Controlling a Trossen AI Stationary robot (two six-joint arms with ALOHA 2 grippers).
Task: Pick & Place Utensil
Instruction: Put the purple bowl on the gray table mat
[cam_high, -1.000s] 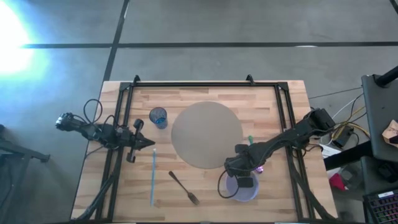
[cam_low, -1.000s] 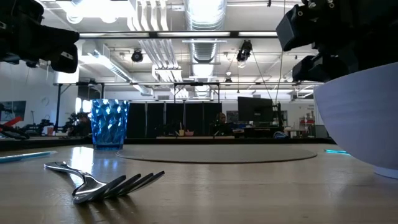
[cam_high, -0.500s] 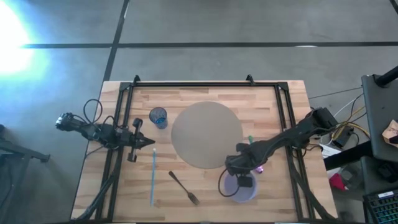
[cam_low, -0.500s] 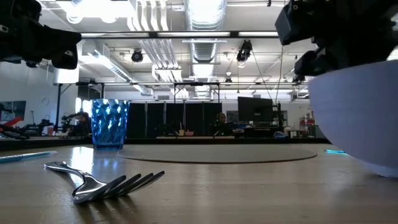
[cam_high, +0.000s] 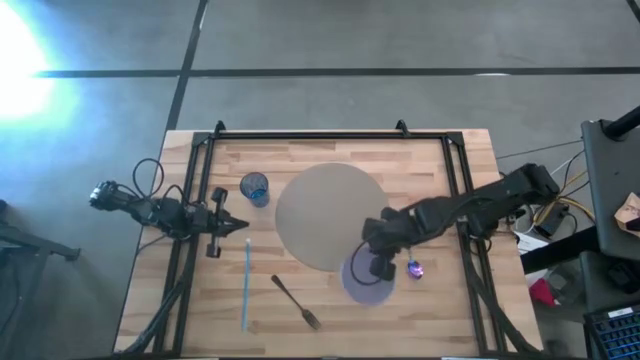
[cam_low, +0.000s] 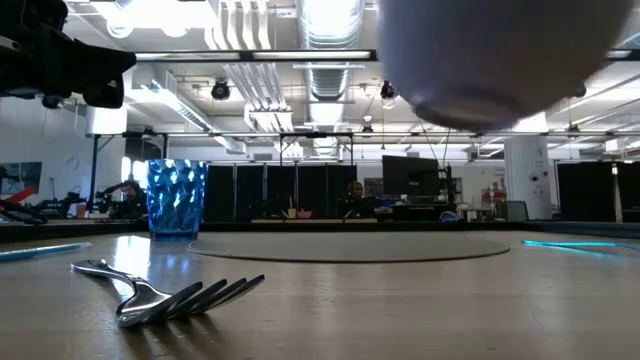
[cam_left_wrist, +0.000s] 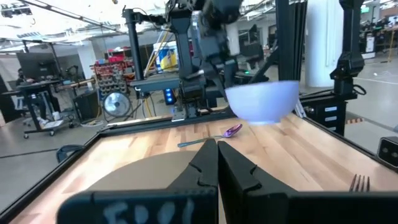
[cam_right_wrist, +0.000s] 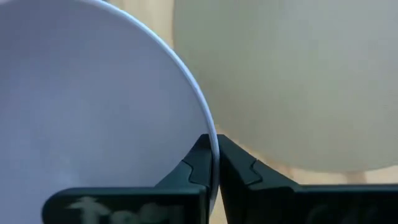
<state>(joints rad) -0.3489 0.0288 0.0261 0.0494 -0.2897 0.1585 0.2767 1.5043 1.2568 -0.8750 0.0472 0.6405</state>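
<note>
My right gripper (cam_high: 378, 262) is shut on the rim of a pale lavender bowl (cam_high: 365, 278), held in the air over the table's near middle; the bowl shows in the low view (cam_low: 490, 60) and the left wrist view (cam_left_wrist: 261, 101). A round tan placemat (cam_high: 332, 215) lies mid-table. A purple spoon (cam_high: 413, 266) lies to the right of the bowl. A dark fork (cam_high: 296, 301) and a light blue straw (cam_high: 246, 283) lie at the near left, a blue cup (cam_high: 255, 188) at the far left. My left gripper (cam_high: 235, 228) is shut and empty at the left. My right gripper pinches the bowl's rim (cam_right_wrist: 210, 163) between its two fingers, one finger inside the bowl and one outside. The fingers point down from above. The bowl is lifted clear of the table, roughly level with its opening up.
A black frame (cam_high: 330, 135) runs around the tabletop's far and side edges. The fork (cam_low: 170, 295) lies close in the low view, the cup (cam_low: 176, 198) behind it. Bare wood shows at the near right.
My right gripper has lifted the bowl clear of the table and carried it toward the table's left and far side, toward the placemat. The purple spoon still lies on the wood.
</note>
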